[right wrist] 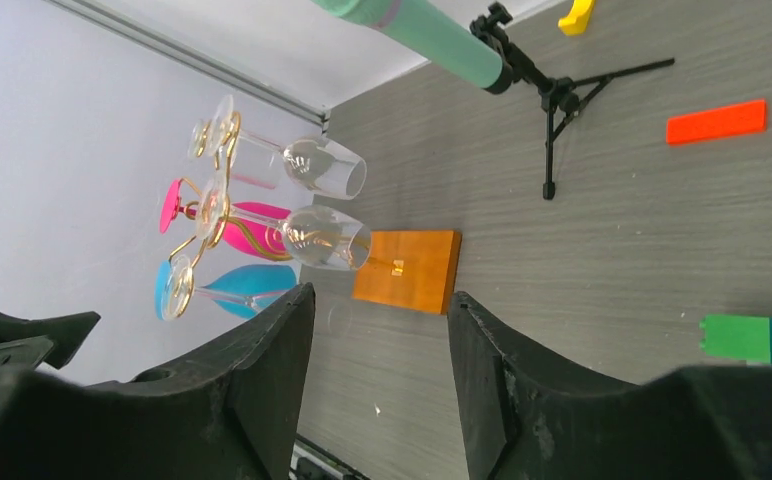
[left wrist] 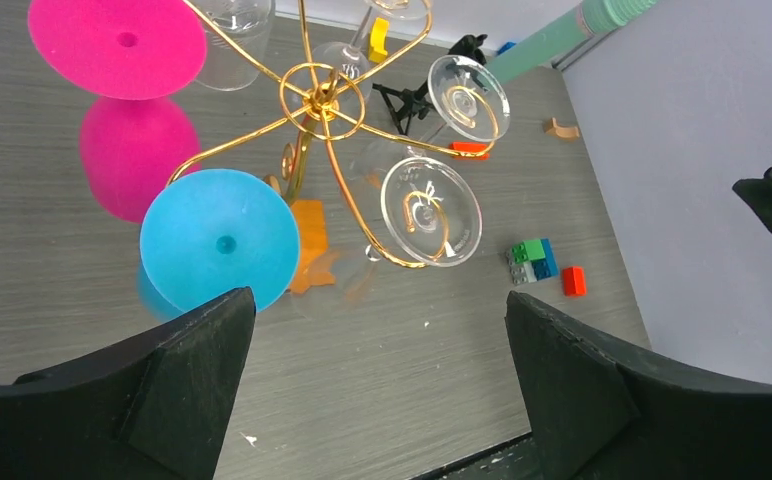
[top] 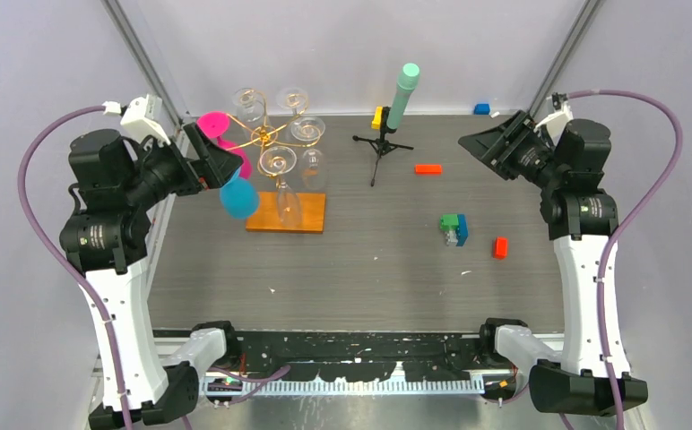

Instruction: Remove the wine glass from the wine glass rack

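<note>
The wine glass rack (top: 267,134) is a gold scroll stand on an orange-brown wooden base (top: 307,215), at the back left of the table. Several glasses hang from it upside down: a pink one (top: 214,123), a blue one (top: 238,197) and clear ones (top: 277,162). My left gripper (top: 215,152) is open right beside the rack's left side. In the left wrist view the blue glass's foot (left wrist: 220,243) lies just past the left gripper (left wrist: 377,300), and nothing sits between the fingers. My right gripper (top: 481,148) is open and empty, far right of the rack (right wrist: 212,205).
A black tripod holding a mint-green cylinder (top: 403,90) stands right of the rack. Loose bricks lie on the table: a flat orange one (top: 428,168), a green-blue cluster (top: 454,228), a red one (top: 501,247), a blue one (top: 481,108) and a yellow one (top: 377,116).
</note>
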You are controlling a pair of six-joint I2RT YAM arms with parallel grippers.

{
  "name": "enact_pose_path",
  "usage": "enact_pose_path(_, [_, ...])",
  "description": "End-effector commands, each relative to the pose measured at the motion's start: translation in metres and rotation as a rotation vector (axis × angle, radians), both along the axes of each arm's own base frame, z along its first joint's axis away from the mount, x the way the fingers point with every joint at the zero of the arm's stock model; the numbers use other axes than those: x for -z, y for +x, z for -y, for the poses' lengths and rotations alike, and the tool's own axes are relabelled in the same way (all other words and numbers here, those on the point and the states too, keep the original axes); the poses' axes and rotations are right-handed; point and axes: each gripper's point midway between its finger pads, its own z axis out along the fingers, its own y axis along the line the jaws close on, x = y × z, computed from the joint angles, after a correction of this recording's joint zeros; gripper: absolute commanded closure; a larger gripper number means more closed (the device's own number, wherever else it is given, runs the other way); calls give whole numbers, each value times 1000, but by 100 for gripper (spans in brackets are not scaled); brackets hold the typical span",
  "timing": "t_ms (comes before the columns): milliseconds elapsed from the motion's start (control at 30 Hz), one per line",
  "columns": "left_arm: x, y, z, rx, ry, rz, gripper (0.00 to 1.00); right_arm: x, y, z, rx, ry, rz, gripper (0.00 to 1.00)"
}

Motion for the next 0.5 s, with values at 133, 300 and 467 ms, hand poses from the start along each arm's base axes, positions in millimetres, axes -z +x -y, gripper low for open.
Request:
enact_pose_path(133, [-5,13,-27,-136,94,65,0,2,-1,-12,-37,33,8,39])
enact_pose_path(300, [2,33,-55,-282,140,39,0,1,-2,-22,-72,18,21,36])
enact_pose_path(467, [14,46,-75,-387,119,-19,0,9,1,-23,-64,17,5,35])
